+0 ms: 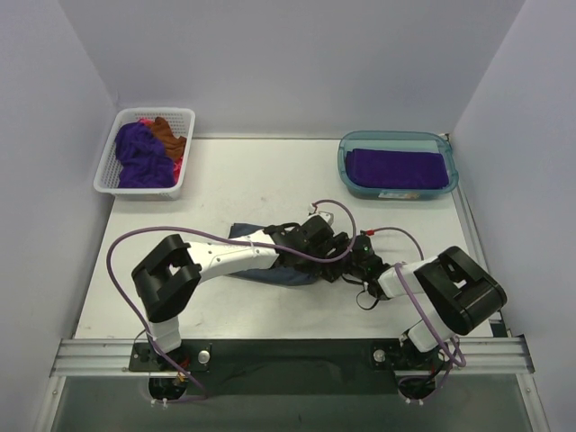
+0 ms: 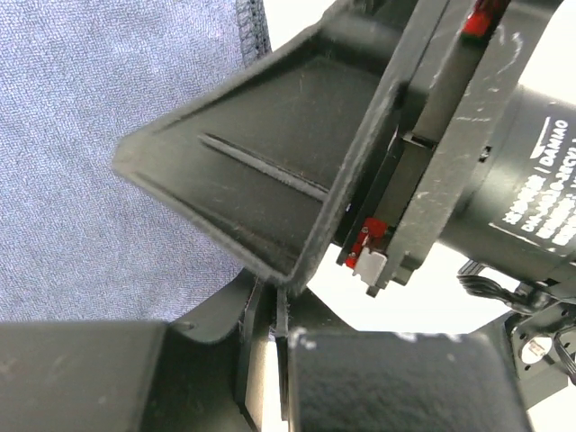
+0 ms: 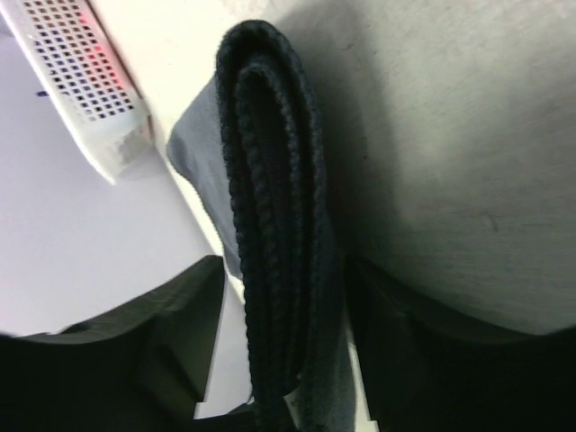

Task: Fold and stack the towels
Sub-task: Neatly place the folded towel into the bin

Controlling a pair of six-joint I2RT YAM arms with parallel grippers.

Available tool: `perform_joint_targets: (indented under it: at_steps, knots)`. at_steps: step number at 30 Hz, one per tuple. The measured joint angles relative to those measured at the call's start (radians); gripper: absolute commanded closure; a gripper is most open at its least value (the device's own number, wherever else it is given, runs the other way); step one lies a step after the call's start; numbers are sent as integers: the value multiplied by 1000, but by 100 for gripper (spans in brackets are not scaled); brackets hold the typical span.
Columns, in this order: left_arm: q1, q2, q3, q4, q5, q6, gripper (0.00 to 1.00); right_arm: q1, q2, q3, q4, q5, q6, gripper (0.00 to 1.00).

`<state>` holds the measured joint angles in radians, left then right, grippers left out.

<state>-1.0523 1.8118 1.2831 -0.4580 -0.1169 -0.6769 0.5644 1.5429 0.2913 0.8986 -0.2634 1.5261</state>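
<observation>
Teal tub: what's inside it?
One folded purple towel lies flat in the tub and covers most of its floor. A strip of bare floor shows along the far side. The towel hides whatever may lie under it.

White table boxed in by plain pale lilac-grey walls, evenly lit, metal rail running along the near edge.

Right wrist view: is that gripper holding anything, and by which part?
The folded edge of the blue-grey towel sits between the fingers of the right gripper; whether they are clamped on it cannot be told.
</observation>
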Motion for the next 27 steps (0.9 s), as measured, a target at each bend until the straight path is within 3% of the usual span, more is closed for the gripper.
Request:
perform_joint_targets:
  at_steps: [4,5,7,8,12,14,19,23,27]
  knots:
    - [-1,0,0,0,3,-8,83,0,-9,5,-71,24,-39,81]
    - [-2,0,0,0,3,-10,72,0,-12,5,-88,26,-51,86]
    - [-5,0,0,0,7,-15,60,-2,-21,7,-129,34,-78,99]
    - [-7,0,0,2,10,-18,43,-3,-27,11,-147,35,-96,100]
    - [-7,-3,-4,2,5,-25,7,-23,-58,59,-263,42,-211,100]
    - [0,-12,-14,13,0,-35,3,-35,-64,89,-318,48,-277,100]
    - [78,-145,-119,17,-1,-40,3,-72,-58,200,-462,49,-438,100]
    - [252,-322,-209,23,18,-12,3,-117,10,379,-562,33,-573,100]
    - [506,-479,-273,21,67,74,3,-158,109,586,-650,2,-695,100]
